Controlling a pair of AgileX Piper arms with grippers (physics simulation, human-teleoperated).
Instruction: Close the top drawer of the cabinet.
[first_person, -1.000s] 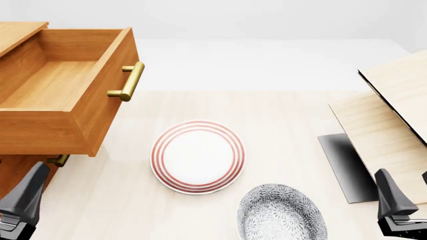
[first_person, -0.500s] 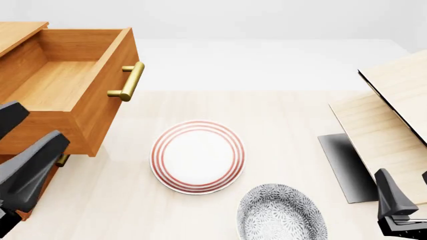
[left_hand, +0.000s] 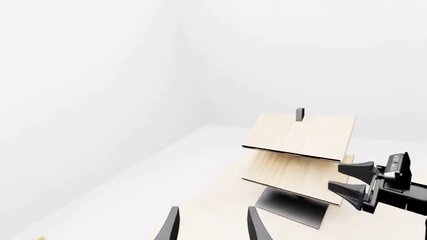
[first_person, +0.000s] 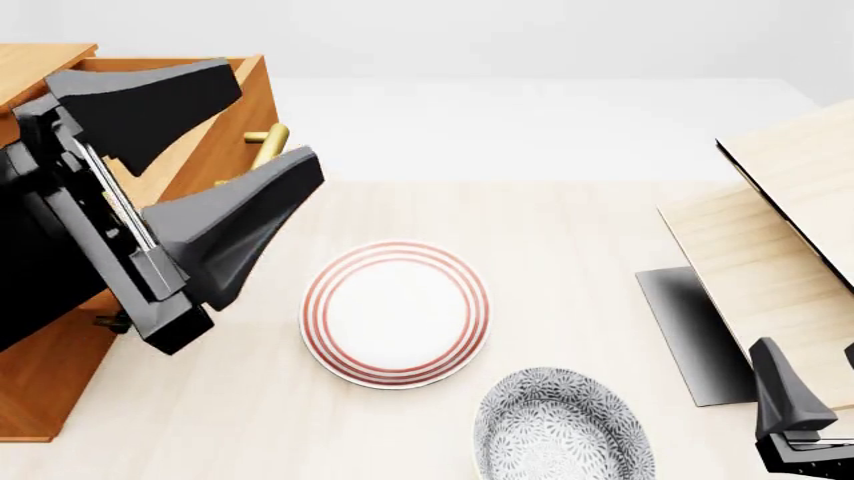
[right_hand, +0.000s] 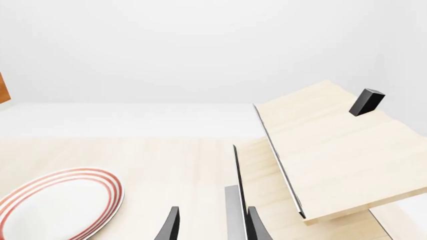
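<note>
Red-ringed plate mid-table, patterned bowl nr, pale wood structure rt.

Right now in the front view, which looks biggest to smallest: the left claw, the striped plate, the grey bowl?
1. Left claw, though it's nearest the camera.
2. Striped plate.
3. Grey bowl, partly cut off.

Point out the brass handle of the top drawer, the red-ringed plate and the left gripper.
brass handle (first_person: 271, 140), front view, on the bar's upper stretch above the fingers.
red-ringed plate (first_person: 395, 313), front view, on its white centre.
left gripper (first_person: 234, 130), front view, midway between the fingertips.
</note>
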